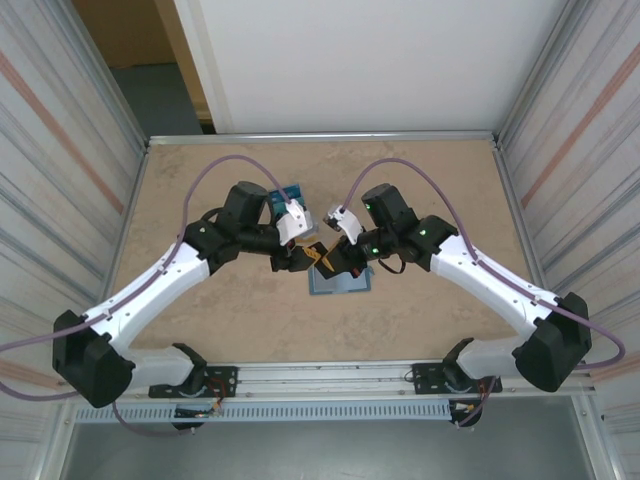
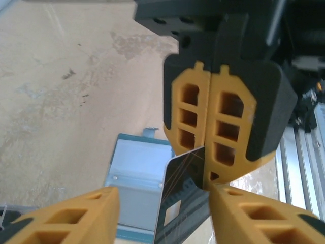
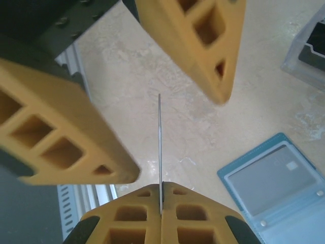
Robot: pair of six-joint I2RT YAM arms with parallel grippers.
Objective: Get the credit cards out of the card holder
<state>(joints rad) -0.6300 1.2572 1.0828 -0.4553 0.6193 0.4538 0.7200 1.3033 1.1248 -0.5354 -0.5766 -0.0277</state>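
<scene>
The card holder (image 1: pixel 340 283) lies open and flat on the table, its pale pocket panels (image 2: pixel 133 175) facing up, also seen in the right wrist view (image 3: pixel 277 188). Above it, my right gripper (image 3: pixel 161 187) is shut on one edge of a dark credit card (image 2: pixel 182 201), which appears edge-on as a thin line (image 3: pixel 160 142). My left gripper (image 2: pixel 163 197) is open, with one finger (image 3: pixel 66 137) on each side of the card and a gap on both sides. Both grippers meet just above the holder's far edge (image 1: pixel 318 258).
A pile of blue printed cards (image 1: pixel 291 193) sits on the table behind the left wrist. Ribbed metal walls flank the table on both sides. A metal rail (image 2: pixel 304 152) runs along the near edge. Bare tan tabletop (image 1: pixel 440 180) lies all around the holder.
</scene>
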